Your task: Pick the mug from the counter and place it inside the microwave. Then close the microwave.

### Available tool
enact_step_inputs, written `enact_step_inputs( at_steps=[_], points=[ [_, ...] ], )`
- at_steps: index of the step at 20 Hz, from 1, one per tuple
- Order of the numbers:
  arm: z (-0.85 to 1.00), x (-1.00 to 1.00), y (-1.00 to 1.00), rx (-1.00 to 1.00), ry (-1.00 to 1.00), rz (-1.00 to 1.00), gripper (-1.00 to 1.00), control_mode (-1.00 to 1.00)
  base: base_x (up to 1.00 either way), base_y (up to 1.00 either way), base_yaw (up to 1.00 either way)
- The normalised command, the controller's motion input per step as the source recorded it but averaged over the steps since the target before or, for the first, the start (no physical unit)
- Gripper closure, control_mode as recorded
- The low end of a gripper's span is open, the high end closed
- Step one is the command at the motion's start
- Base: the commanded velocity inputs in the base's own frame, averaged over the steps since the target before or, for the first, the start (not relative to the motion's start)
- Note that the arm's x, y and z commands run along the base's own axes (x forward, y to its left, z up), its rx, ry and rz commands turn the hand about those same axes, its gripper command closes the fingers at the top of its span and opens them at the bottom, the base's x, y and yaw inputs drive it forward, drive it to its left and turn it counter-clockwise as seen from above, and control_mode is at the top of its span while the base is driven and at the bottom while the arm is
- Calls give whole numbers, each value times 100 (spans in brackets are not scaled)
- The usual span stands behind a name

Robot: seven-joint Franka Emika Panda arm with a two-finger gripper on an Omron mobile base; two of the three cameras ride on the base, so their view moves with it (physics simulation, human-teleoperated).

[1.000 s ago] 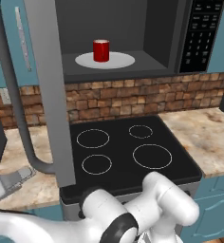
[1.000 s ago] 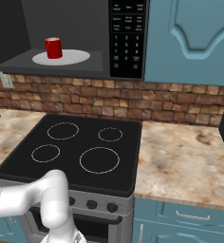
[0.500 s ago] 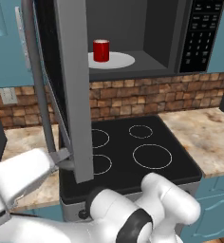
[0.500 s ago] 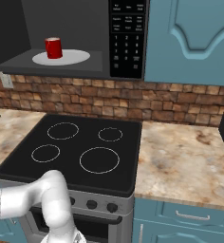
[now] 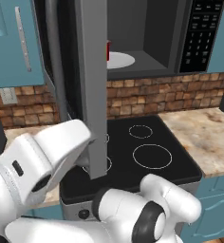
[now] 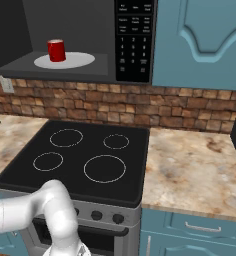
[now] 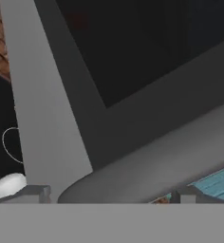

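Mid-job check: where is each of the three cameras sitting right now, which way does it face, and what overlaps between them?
Left base view: behind the arm, left, facing the microwave door edge-on; white arm links low.
Right base view: behind the arm, right, facing the stovetop and open microwave; white arm link lower left.
Hand view: on the hand, close against the door's dark window and handle; tool fingertips at the bottom.
Shared: both base views show the mug on the turntable.

One mug (image 6: 56,50), one microwave (image 6: 132,40), four burner rings (image 6: 105,168)
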Motion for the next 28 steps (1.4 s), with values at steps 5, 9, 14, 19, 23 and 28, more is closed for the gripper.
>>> enact_step_inputs(
  at_steps=[5, 9, 14, 19, 23, 28],
  points=[
    [25, 1, -62, -1, 4, 14, -100, -100, 0, 0, 0],
    [12, 13, -66, 0, 0, 17, -100, -100, 0, 0, 0],
    [2, 21, -70, 0, 0, 19, -100, -100, 0, 0, 0],
    [1, 41, -75, 0, 0, 20, -100, -100, 0, 0, 0],
    [0, 67, -75, 0, -1, 17, -100, -100, 0, 0, 0],
    [-2, 93, -56, 0, -5, 13, -100, -100, 0, 0, 0]
  ],
)
